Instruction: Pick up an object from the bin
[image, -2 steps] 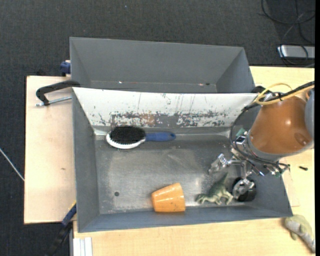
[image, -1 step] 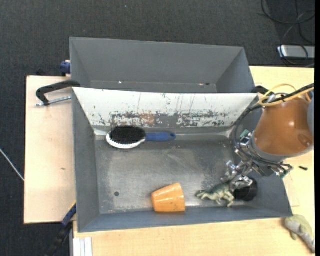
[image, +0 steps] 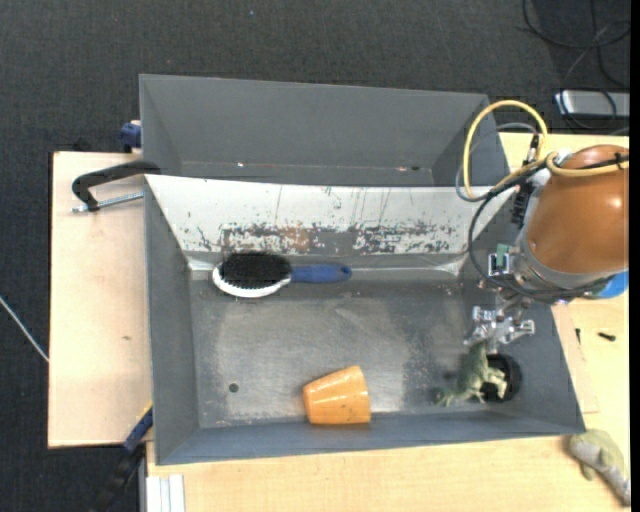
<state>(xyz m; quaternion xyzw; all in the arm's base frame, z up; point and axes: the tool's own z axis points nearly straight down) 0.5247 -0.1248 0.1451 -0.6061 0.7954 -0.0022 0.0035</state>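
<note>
The robot's gripper (image: 498, 335) is hanging low in the front right corner of the grey metal bin (image: 300, 330). It is coming in from the right, under the arm's big round orange cover (image: 580, 215). Just below the gripper, a small green toy animal with thin legs (image: 472, 383) is lying on the bin's floor, close to the front wall. The gripper's shiny metal tip is sitting right above the toy, but I cannot tell if it is touching it. I also cannot tell if the pincer is spread or pressed together. A small round black thing (image: 508, 378) is lying just beside the toy, on its right. An orange plastic cup (image: 338, 396) is lying on its side near the middle of the front wall, well apart from the toy. A hairbrush with a white rim, black bristles and a blue handle (image: 262, 273) is lying far back on the left, against the back wall.
</note>
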